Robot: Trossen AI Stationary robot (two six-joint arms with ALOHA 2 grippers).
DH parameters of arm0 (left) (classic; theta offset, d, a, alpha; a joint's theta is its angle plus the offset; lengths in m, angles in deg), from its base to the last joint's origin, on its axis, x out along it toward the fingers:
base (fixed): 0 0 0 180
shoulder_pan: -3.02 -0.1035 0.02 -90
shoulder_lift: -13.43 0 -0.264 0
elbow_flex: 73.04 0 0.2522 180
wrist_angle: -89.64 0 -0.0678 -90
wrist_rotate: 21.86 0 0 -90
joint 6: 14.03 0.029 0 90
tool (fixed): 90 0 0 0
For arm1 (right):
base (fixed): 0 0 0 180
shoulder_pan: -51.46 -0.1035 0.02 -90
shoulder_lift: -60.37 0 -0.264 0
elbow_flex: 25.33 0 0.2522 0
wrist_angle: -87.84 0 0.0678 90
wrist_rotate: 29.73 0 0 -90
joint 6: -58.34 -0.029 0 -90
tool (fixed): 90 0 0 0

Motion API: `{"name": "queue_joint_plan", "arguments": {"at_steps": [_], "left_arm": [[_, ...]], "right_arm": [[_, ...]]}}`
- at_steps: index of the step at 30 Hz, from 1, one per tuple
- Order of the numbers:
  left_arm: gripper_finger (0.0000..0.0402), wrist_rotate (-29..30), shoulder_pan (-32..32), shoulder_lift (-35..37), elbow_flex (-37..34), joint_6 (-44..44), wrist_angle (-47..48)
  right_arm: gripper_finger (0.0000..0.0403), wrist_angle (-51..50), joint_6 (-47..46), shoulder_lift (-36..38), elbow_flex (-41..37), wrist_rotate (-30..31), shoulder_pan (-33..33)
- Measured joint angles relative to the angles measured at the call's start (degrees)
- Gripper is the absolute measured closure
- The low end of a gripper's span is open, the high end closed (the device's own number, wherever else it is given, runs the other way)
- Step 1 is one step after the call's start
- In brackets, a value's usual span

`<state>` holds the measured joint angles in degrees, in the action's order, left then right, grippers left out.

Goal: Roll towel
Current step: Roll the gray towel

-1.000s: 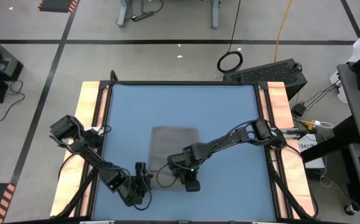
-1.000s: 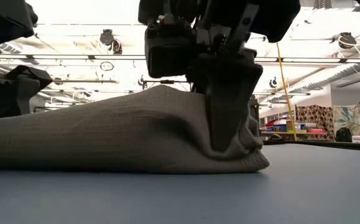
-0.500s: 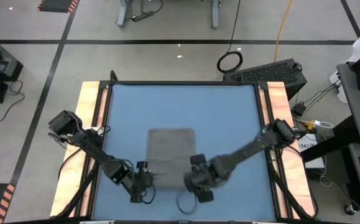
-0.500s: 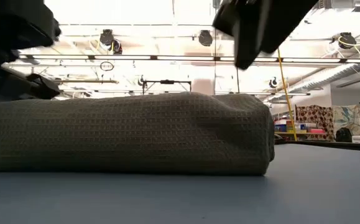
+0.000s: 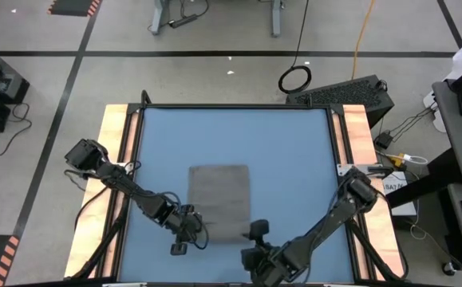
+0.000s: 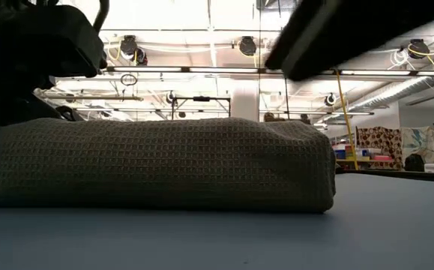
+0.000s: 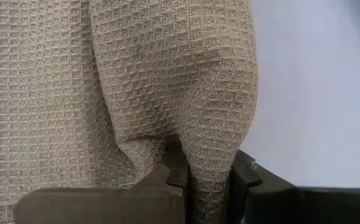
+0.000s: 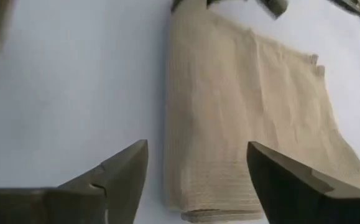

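The grey waffle-weave towel [image 5: 220, 195] lies flat on the blue tabletop, its near edge rolled into a thick roll [image 6: 164, 165] that runs left to right. My left gripper [image 5: 189, 231] is shut on the roll's left end. My right gripper [image 8: 195, 177] stands open just off the roll's right end [image 8: 217, 205], near the table's near edge [image 5: 254, 235], with nothing between its fingers. In the low view the roll fills the foreground, with the left gripper [image 6: 29, 52] dark at its left. My left gripper pinches a bulge of the rolled cloth at the roll's left end [image 7: 207, 177] between its two fingers [image 7: 176, 174], several layers thick. The fingers slant down from the far left. The roll rests on the table.
Wooden strips [image 5: 119, 159] border the blue top on both sides. Bare blue surface [image 5: 231, 135] lies beyond the towel's far edge and to its right. Cables and equipment stand on the floor outside the table.
My right gripper has let go of the towel's near right part, opened, risen and swung back toward the near edge. My left gripper has shut on its near left end. The bunched near edge has settled into an even roll.
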<state>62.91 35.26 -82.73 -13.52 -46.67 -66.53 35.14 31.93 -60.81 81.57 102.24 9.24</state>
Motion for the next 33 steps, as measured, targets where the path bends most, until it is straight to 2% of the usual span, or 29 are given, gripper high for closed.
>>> {"name": "queue_joint_plan", "arguments": {"at_steps": [5,9,15,22,27,31,33], "left_arm": [[0.0350,-0.16,-0.07,0.00,0.00,-1.57,-0.06],[0.0349,0.20,0.31,-0.02,0.00,-1.56,-0.09],[0.0348,0.41,0.41,-0.02,0.00,-1.58,-0.09],[0.0347,2.33,0.58,-0.02,0.03,-1.62,-0.16],[0.0342,8.09,2.11,-0.08,0.04,-1.37,-0.29],[0.0316,13.48,3.42,-0.11,0.02,-1.57,-0.04],[0.0298,14.31,3.81,0.34,0.02,-2.76,0.32]], "right_arm": [[0.0103,-0.52,-1.13,-3.57,0.00,-1.56,2.38],[0.0095,-3.27,-4.36,-5.52,-0.02,-2.09,4.13],[0.0101,-3.51,-7.49,-5.91,-0.02,-12.71,6.81],[0.0154,-2.63,-7.44,-5.89,0.06,-21.32,9.53],[0.0200,-2.28,-4.73,-5.91,0.20,-29.77,12.36],[0.0258,-2.44,-2.84,-5.84,0.24,-35.54,15.09],[0.0295,-2.51,-2.45,-5.86,0.18,-38.84,16.38]]}}
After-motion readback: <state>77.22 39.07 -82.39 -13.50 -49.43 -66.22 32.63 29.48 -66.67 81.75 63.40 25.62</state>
